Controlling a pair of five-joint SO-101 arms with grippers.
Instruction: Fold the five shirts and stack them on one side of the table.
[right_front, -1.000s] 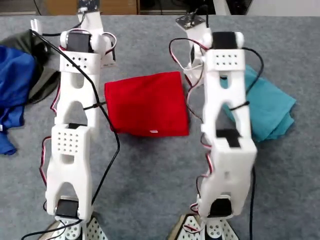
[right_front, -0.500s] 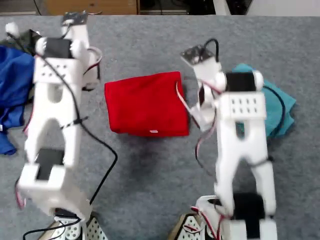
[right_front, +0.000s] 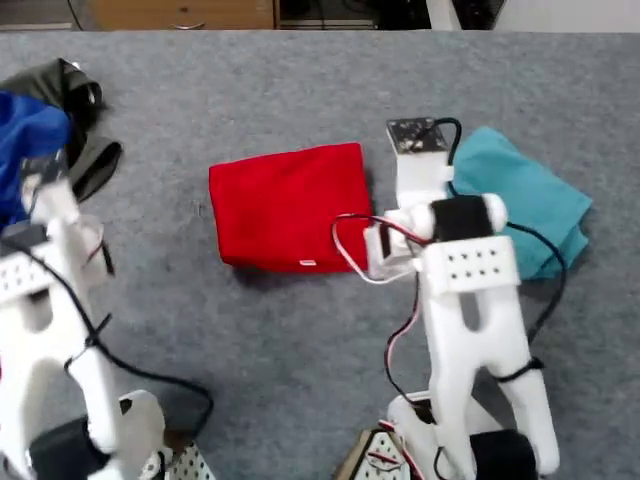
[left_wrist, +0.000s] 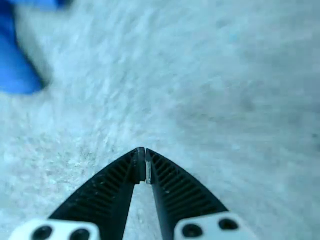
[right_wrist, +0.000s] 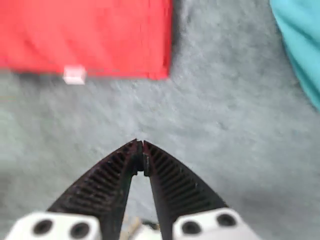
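Right arm (right_front: 470, 320): white shell, forked links, perforated panel (right_front: 470, 264), black servo (right_front: 460, 216), red wiring (right_front: 392, 355).
Left arm (right_front: 55, 330): white shell, trailing black cable (right_front: 140, 373).
Left gripper (left_wrist: 144, 152), right gripper (right_wrist: 140, 146): black ribbed fingers (left_wrist: 107, 192), white bases, dark screw holes.

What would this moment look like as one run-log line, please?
left claw shut, empty, over table near blue shirt | right claw shut, empty, between red shirt and teal shirt | red shirt folded

The left arm (right_front: 45, 320) has swung from 11 o'clock out to 8 o'clock. The right arm (right_front: 465, 270) has drawn back toward 6 o'clock, uncovering more of the teal shirt (right_front: 530, 195).
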